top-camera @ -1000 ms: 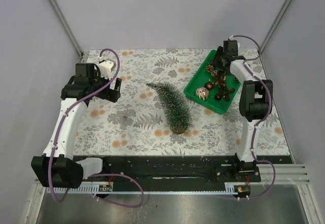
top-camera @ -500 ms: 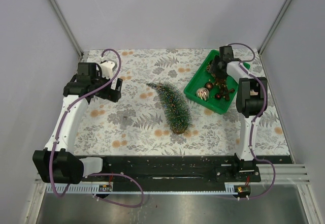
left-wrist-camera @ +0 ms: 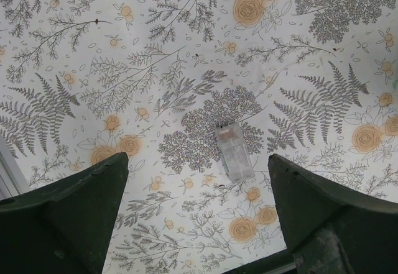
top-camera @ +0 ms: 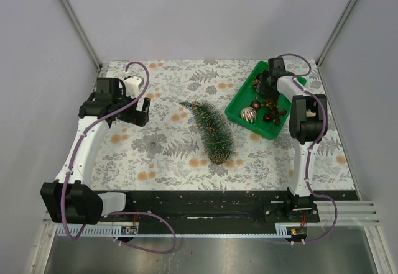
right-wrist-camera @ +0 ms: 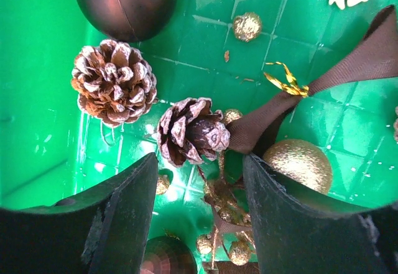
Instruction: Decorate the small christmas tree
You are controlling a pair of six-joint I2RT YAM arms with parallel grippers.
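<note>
The small christmas tree lies on its side mid-table, dark green with frosted tips, its wooden base toward the near edge. A green tray at the back right holds ornaments. My right gripper hangs low inside that tray, open, its tips just short of a frosted pine cone. A sprig of gold berries lies loose between its fingers. My left gripper stands wide open above the tablecloth at the left, holding nothing.
The tray also holds a second pine cone, a brown bauble, a gold glitter ball and a brown ribbon. A small clear plastic box lies on the cloth below the left gripper.
The right arm has folded in and lowered its gripper deeper into the tray, with the jaws a little wider. The left arm has barely shifted.
</note>
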